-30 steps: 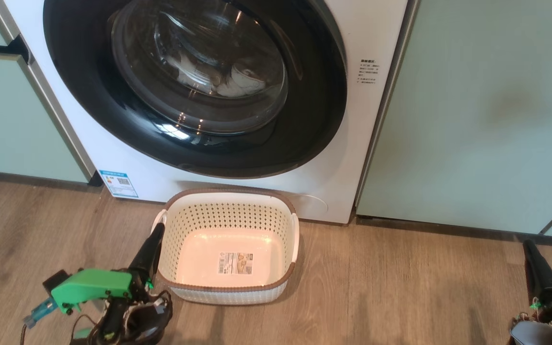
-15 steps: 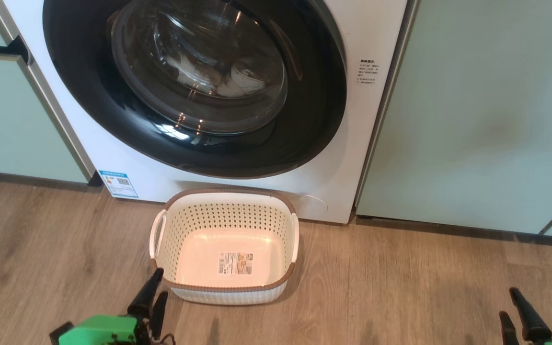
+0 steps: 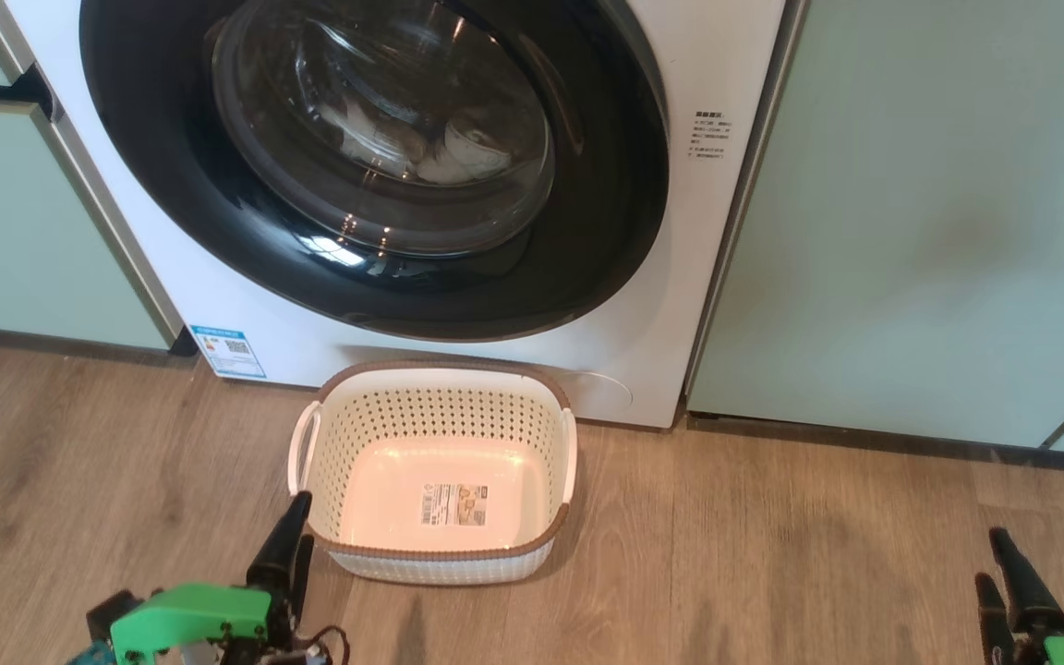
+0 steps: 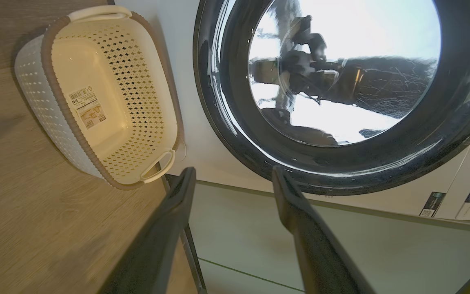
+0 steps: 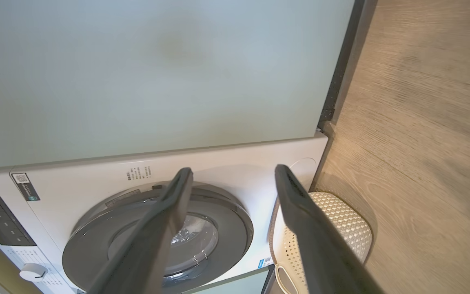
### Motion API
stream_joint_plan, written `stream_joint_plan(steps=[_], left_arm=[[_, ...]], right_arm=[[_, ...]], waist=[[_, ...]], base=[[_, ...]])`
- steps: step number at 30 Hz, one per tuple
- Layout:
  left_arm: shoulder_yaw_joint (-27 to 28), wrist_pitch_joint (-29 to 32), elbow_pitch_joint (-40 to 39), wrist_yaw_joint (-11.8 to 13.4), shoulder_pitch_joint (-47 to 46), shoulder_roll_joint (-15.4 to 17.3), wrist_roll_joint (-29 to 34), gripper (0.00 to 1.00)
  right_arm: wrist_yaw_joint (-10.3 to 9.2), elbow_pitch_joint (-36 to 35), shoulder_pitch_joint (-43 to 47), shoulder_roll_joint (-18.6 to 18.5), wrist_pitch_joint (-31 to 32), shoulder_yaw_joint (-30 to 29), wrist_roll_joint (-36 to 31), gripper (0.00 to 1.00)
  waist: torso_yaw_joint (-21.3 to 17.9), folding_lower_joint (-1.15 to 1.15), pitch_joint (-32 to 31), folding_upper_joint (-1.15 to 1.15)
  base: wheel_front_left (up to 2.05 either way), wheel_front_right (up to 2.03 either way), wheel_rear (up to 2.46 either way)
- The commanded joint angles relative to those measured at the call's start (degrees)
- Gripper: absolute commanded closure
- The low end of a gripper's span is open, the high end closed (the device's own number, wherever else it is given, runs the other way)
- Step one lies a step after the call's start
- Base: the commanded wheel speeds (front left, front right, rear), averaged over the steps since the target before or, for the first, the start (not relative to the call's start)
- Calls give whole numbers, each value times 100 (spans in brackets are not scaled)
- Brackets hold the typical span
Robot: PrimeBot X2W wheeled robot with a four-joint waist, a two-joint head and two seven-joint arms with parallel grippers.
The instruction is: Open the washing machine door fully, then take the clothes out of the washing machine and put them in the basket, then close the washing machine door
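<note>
Jaws stand spread and empty on the left gripper [image 3: 299, 522] at lower left and the right gripper [image 3: 989, 554] at lower right. The basket [image 3: 440, 554] sits on the wood floor [image 3: 772, 554] at lower centre, just below the slightly ajar washing machine door [image 3: 375, 166]; the clothes [image 3: 463, 157] show pale through it, upper centre.

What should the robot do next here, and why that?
Probably lift the right gripper toward the right edge of the washing machine door to pull it open. The door looks slightly ajar, the clothes lie behind its glass, the basket is empty, and this gripper and the left gripper are open, well above the floor.
</note>
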Motion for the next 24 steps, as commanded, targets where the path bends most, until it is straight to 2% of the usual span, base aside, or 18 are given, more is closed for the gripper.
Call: stream_joint_plan(steps=[1,7,24], left_arm=[[29,-47,-210,-27,-347,60,115,0],[8,-148,-313,-28,-401,97,551,0],[12,-450,-675,-31,-561,149,2416,0]], right_arm=[[4,-245,-291,-27,-57,7,-99,0],[5,-362,-340,-35,-158,31,-491,0],[8,-687,-498,-57,-462,103,-1893,0]], waist=[[0,0,1,0],[1,0,10,0],[2,0,42,0]], base=[[0,0,0],[0,0,0],[0,0,0]])
